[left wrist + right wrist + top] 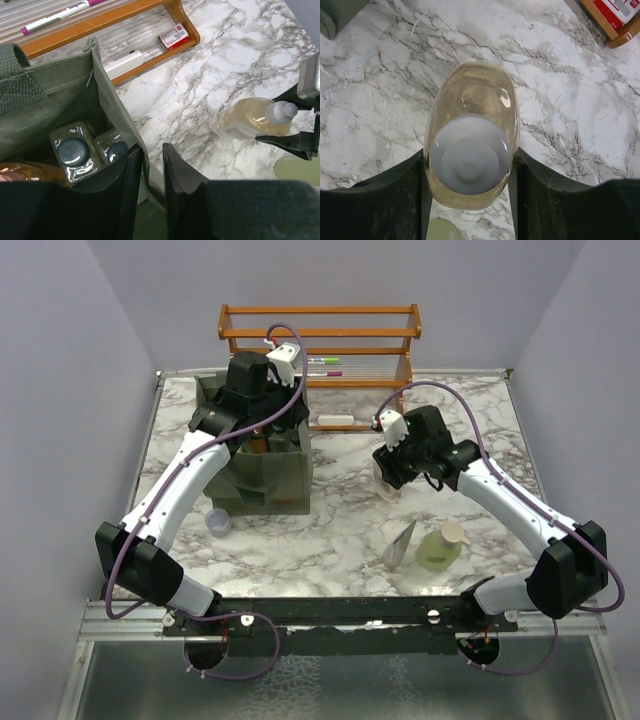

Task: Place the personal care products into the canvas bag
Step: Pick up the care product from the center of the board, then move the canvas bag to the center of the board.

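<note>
The olive canvas bag (272,478) stands at left of centre. My left gripper (152,151) hangs over its right rim, its jaws drawn close astride the fabric wall (112,107). Inside the bag lie two clear bottles with black caps (75,150) and an orange bottle (27,172). My right gripper (470,162) is shut on a clear amber-tinted bottle (470,95) with a pale grey cap, right of the bag; both fingers press its sides. A pale green bottle (440,548) and a grey pouch (400,543) rest near the front right.
An orange-brown wooden rack (320,340) with marker pens (325,366) lines the back edge. A small lavender cup (218,523) sits by the bag's front left corner. A red and white box (174,36) lies on the rack's lowest shelf.
</note>
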### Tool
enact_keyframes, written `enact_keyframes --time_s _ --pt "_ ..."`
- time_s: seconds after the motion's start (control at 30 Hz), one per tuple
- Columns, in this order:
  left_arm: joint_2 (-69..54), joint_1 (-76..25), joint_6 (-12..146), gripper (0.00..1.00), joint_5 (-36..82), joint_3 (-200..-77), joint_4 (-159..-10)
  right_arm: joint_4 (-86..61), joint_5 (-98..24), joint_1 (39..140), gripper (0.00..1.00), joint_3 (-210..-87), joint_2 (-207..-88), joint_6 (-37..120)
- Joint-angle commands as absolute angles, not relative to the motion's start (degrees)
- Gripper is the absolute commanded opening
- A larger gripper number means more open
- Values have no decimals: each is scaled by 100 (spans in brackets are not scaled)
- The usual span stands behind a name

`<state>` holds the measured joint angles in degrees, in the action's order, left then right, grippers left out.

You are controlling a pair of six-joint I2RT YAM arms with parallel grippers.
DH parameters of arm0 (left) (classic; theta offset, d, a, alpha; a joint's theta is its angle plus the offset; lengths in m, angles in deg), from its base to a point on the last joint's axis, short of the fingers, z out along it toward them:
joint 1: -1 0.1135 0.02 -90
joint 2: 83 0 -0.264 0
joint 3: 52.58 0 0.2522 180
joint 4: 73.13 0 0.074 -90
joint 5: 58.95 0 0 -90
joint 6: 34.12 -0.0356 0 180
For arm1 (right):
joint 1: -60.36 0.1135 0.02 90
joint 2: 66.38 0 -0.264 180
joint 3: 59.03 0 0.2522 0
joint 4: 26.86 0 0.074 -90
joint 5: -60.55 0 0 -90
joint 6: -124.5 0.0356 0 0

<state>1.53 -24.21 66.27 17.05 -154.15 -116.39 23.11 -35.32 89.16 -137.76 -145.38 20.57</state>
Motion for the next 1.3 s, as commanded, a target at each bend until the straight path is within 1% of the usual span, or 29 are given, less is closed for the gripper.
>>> enact_keyframes --time_s 0.0,0.17,0.23,0.27,0.5,1.27 --pt "212 -2496 6714 21 1823 -15334 -11525 1767 -3813 8858 2 -13822 -14201 1948" --pt "221 -2527 6853 10 1664 -15374 -11473 1758 -3875 8827 2 -13805 -14214 1939" --pt "244 -2536 6965 2 1554 -15403 -11442 1757 -3892 8816 2 -13816 -14207 1931" --pt "257 -2541 7028 0 1478 -15417 -11428 1768 -3911 8807 2 -13818 -14206 1926" --pt "366 -2616 7408 0 1197 -15529 -11335 1818 -3982 8739 2 -13828 -14163 1862" --pt "925 -3243 7547 0 1022 -16357 -11314 1803 -4099 8270 2 -13680 -13819 1868"
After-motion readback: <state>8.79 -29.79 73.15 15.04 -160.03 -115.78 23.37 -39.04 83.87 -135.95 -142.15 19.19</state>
